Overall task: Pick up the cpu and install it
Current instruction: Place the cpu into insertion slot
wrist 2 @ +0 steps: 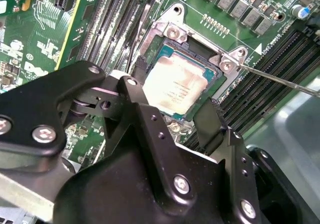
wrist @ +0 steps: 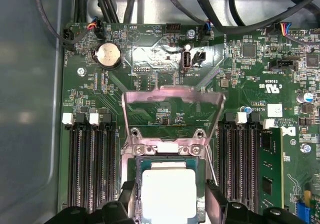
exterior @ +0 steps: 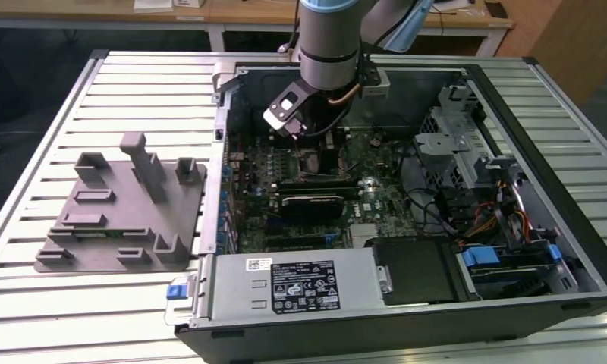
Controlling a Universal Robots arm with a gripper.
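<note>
cpu [wrist: 169, 193] is seen seated flat in the socket [wrist 2: 200, 48] of the green motherboard [wrist: 240, 83], silver top up, in both wrist views. The wider layout is given by the exterior view: arm [exterior: 329, 38] reaching down into the open computer case [exterior: 587, 258], grey fixture plate [exterior: 121, 220] set on the slatted table [exterior: 40, 303] at the exterior view's left of the case. The raised metal load plate [wrist: 172, 94] and coin cell [wrist: 108, 55] are shown in the first wrist view. Gripper [wrist: 171, 190] is spread just wider than the chip, one finger [wrist 2: 210, 119] just beside each of two opposite edges, nothing lifted. Counted: one cpu, one socket, one load plate, one fixture plate, two fingers
</note>
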